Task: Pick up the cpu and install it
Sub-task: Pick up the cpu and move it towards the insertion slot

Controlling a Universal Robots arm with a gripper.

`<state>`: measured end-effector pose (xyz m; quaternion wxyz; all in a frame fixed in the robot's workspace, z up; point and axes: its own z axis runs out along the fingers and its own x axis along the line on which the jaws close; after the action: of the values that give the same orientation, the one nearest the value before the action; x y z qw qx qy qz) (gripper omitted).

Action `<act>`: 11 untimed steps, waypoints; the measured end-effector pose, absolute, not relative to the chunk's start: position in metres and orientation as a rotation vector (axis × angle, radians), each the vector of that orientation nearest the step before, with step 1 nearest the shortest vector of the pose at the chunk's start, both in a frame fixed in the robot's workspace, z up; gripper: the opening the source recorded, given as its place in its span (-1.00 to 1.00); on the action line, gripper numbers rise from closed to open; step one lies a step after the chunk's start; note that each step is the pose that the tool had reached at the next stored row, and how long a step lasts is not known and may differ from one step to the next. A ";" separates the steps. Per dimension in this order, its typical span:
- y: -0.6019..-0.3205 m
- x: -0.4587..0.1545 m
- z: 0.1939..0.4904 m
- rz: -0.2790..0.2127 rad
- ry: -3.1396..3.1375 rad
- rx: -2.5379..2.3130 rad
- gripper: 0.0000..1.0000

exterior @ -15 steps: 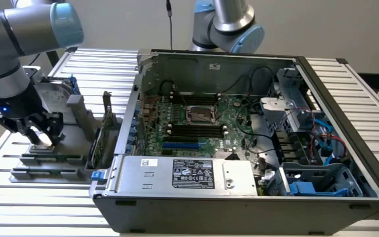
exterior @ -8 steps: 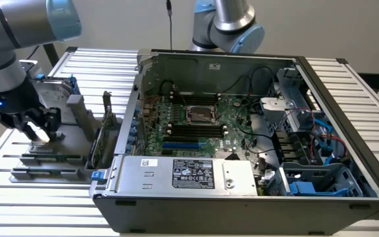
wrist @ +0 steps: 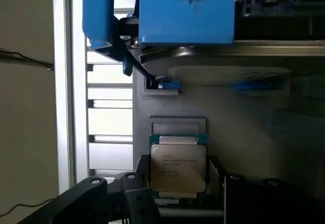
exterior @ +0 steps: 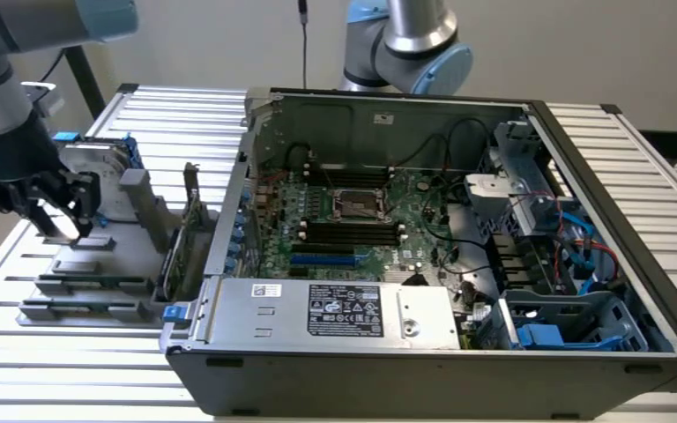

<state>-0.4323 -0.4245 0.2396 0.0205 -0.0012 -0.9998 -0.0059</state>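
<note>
1. We judge the step in hand to be the pick. The black pincer (exterior: 66, 220) hangs low over the grey moulded parts holder (exterior: 92, 264) on the slatted aluminium bench (exterior: 33, 361). It is at the exterior view's left, well apart from the open dark-grey computer case (exterior: 433, 374).
2. The cpu (wrist: 177, 167), a small flat square chip with a matte silvery top, is held level above that holder. The pincer sits close along two of its opposite edges.
3. We judge that the pincer already presses on the chip and does not merely bracket it.
4. Installation looks untouched to us: the square metal-framed socket (exterior: 360, 204) on the green motherboard (exterior: 415, 198) appears unfilled.
5. In our judgement, the next move is to carry the gripped chip away. The chip must then stay level, clear of the blue plastic bracket (wrist: 185, 10) nearby.
</note>
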 end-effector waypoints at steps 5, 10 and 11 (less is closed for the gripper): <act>-0.424 -0.428 0.262 -0.018 -3.098 -0.004 0.09; -0.424 -0.420 0.285 -0.018 -3.095 -0.002 0.09; -0.424 -0.418 0.290 -0.018 -3.095 -0.001 0.09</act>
<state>-0.4184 -0.4244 0.2898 0.0234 -0.0004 -0.9997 -0.0059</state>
